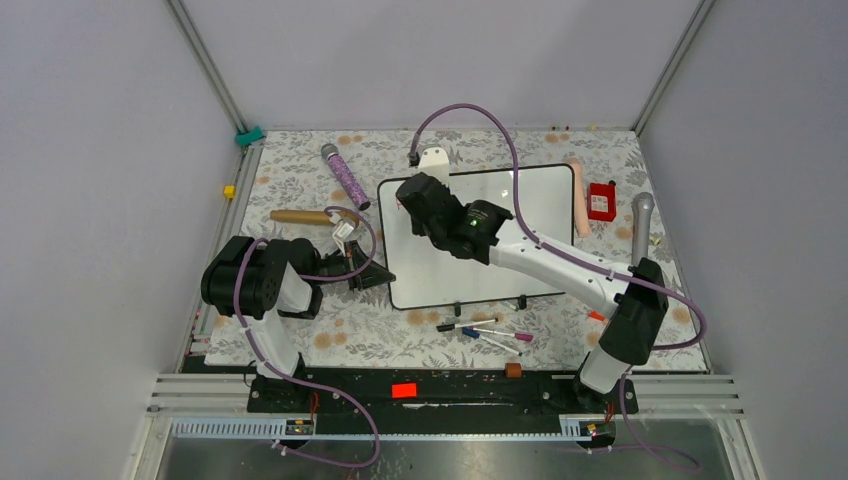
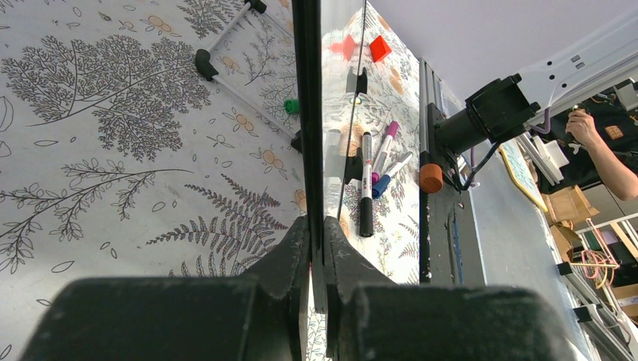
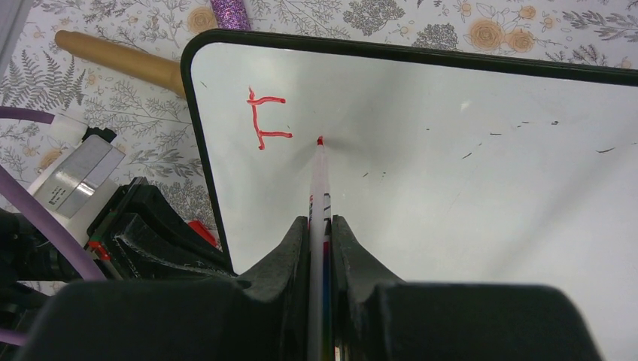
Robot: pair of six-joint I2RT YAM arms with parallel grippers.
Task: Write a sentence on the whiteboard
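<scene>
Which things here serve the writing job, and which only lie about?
In use: whiteboard, red marker, letter F, left gripper, right gripper.
Lying about: spare markers, purple tube, wooden stick, red box.

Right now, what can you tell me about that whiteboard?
The whiteboard is a glossy white rectangle with rounded corners, a thin black frame and two small black feet, propped up at a slant on the flowered table. The left gripper clamps its left edge. A red F sits near one corner; the red-tipped marker in the right gripper touches the surface beside it.
</scene>
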